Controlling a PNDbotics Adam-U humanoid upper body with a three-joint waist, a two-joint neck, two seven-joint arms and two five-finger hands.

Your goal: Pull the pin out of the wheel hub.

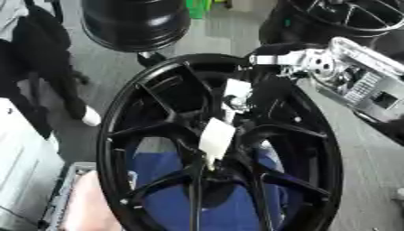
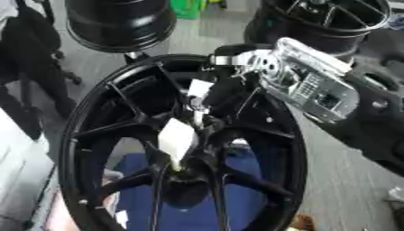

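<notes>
A large black spoked wheel (image 1: 118,135) stands tilted in the middle of the view. At its hub a small silvery pin (image 2: 195,106) sticks out, and a second pin with a white block-shaped head stands in front of it. My right arm, with its silver wrist (image 2: 304,85), comes in from the upper right. Its black hand (image 2: 227,92) lies over the spokes right beside the pin, fingers curled at the pin's white upper end (image 2: 200,87). The dark fingers blend into the black spokes. My left hand shows in neither view.
Two more black wheels stand behind, one at upper left (image 1: 134,22) and one at upper right (image 1: 339,18). A person in dark clothes (image 1: 39,67) stands at the left. Blue cloth (image 1: 173,198) shows through the spokes. A grey box (image 1: 24,171) sits at lower left.
</notes>
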